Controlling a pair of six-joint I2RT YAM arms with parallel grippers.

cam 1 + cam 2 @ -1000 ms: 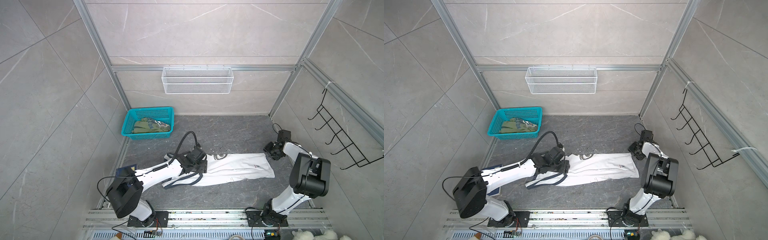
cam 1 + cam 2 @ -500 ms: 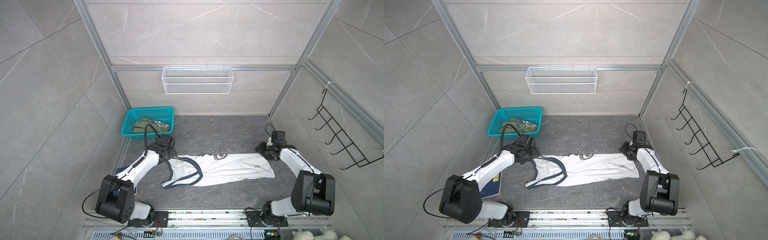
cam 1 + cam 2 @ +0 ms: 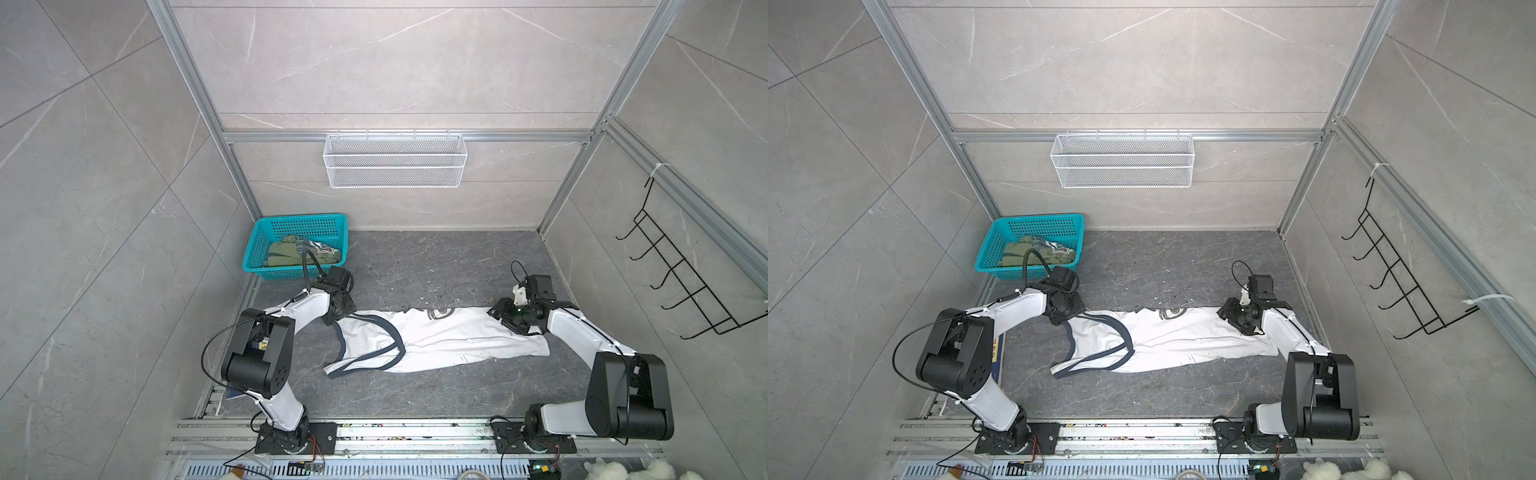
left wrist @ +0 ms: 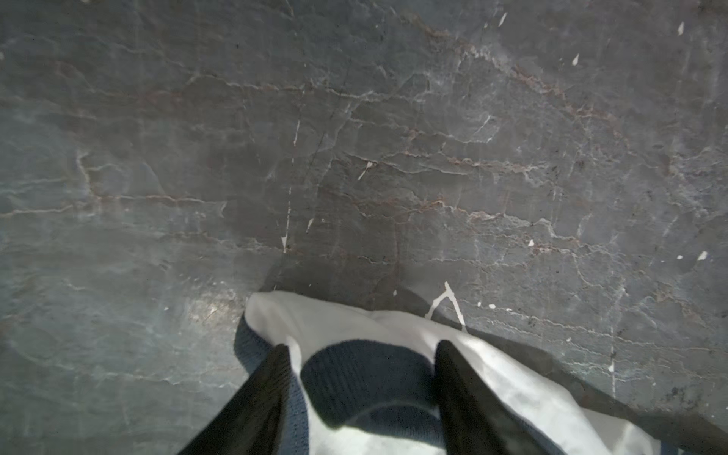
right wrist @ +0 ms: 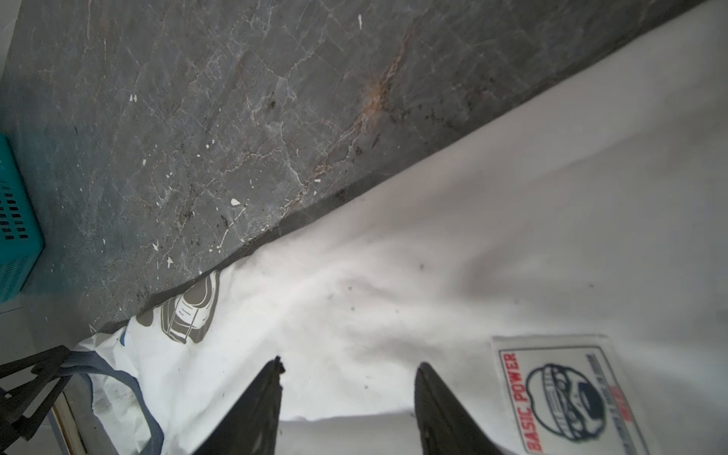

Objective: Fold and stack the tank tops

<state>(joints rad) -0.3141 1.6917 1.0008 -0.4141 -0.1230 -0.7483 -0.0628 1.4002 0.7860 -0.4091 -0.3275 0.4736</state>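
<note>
White top (image 3: 449,345) flat on floor (image 3: 415,270): soft, limp, light; grasp strap (image 4: 366,378) and hem (image 3: 542,351). Left gripper (image 4: 362,344) half open astride strap, right gripper (image 5: 349,362) half open over hem. Green top (image 3: 286,257) in basket (image 3: 299,220)

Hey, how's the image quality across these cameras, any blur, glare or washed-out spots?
Left wrist view: dim and soft, with a pale glare patch on the floor beside the white tank top. Right wrist view: that top nearly washes out, yet its printed patch is readable. Both top views: evenly lit and crisp.
</note>
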